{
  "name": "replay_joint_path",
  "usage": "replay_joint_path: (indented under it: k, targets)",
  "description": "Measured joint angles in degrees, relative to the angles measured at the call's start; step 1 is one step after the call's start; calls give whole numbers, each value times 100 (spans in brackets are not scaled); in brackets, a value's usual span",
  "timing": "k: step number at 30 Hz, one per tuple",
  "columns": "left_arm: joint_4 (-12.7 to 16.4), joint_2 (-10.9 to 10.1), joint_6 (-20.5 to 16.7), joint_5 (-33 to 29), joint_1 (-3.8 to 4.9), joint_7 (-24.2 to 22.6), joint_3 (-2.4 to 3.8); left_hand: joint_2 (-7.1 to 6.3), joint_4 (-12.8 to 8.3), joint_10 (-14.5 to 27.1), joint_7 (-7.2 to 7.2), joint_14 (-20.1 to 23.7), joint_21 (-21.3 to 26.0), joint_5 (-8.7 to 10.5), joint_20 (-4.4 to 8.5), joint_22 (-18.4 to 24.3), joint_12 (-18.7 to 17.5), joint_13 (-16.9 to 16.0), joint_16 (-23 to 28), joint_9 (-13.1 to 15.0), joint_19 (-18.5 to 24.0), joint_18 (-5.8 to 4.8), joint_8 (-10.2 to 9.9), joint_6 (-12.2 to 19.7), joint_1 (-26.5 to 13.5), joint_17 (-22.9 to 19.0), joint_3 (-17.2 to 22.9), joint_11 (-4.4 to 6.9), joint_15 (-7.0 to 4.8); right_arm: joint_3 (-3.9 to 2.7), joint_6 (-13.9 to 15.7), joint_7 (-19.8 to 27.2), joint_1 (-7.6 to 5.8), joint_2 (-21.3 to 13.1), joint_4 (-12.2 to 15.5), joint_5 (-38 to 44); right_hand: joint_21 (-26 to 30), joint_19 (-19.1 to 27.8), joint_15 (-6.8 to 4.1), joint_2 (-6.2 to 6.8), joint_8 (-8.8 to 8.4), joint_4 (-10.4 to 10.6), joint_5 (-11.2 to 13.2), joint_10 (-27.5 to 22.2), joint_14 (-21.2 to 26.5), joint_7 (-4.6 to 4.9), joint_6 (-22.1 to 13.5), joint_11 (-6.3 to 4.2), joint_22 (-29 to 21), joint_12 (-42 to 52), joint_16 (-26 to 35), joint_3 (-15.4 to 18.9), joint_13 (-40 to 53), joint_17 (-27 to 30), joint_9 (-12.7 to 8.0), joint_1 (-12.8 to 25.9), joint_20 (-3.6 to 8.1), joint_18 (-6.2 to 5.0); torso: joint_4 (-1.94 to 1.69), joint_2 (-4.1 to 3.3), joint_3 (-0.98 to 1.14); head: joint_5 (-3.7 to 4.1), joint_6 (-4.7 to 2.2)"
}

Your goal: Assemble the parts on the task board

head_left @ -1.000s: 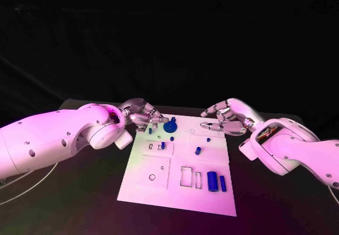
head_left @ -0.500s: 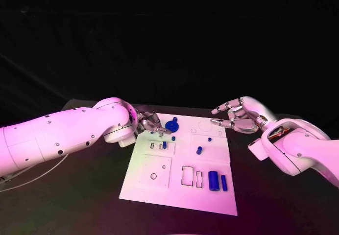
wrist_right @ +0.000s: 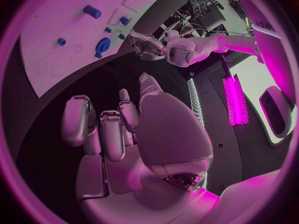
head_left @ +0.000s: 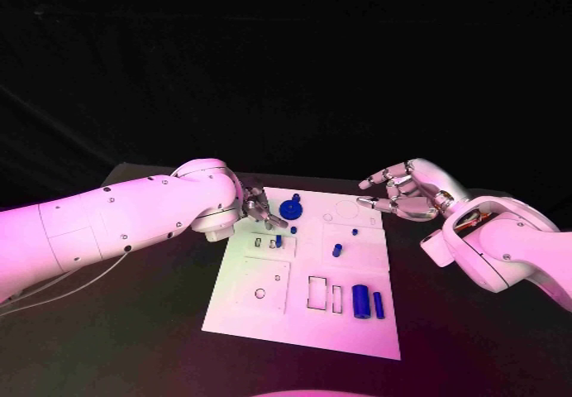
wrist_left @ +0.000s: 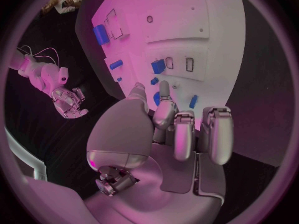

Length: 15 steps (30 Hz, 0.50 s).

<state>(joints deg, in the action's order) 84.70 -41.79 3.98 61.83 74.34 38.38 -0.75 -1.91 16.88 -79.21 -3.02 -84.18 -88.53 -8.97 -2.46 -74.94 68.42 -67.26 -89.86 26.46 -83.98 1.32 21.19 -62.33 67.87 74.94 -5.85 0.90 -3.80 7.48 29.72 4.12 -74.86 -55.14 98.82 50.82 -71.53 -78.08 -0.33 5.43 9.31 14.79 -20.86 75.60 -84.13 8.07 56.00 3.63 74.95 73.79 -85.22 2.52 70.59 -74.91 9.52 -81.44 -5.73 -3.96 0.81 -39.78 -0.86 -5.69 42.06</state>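
- The left silver many-fingered hand [head_left: 260, 212] hovered over the far-left part of the flat white rectangular task board [head_left: 264, 310], its fingers loosely curled and a little apart, with nothing plainly held; I could not tell whether a fingertip touched the board.
- In the left wrist view that hand [wrist_left: 177, 127] had its fingertips just short of a small blue peg [wrist_left: 193, 101] and a blue square block [wrist_left: 158, 66] standing in the board.
- The right silver many-fingered hand [head_left: 402, 194] hung above the board's far-right corner, fingers half-curled and spread, holding nothing, and apart from every part.
- A round blue gear-shaped piece [head_left: 290, 211] sat near the board's far edge, just beside the left hand's fingers.
- A small blue cylinder [head_left: 336, 250] lay near the board's middle.
- A thick blue cylinder [head_left: 360, 301] and a thin blue rod [head_left: 378, 304] lay side by side near the board's near-right corner, well apart from both hands.
- The board's near half, with its outlined rectangular recesses [head_left: 316, 294], lay open, and bare black table [head_left: 131, 331] flanked the board on both sides.
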Motion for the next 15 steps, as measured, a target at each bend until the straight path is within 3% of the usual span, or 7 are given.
replay_joint_path:
  k: [15]
  targets:
    - [-306, 300, 215, 57, -5, 126, -60, 17, 1, -19, -3, 0, -22, 0, 0, 1, 36, -41, 0, 60, 1, 0, 0, 43, -28, -1, -30, 19, 0, 0, -3, -52, 0, 14, -17, 7, 47, 21, 0, 23, 0, 17, -23, -21, 0, 0, 0, -21, -1, -47, 32, 17, -41, -4, 5, 23, 21, 1, 2, -7, -7, -3, 26]
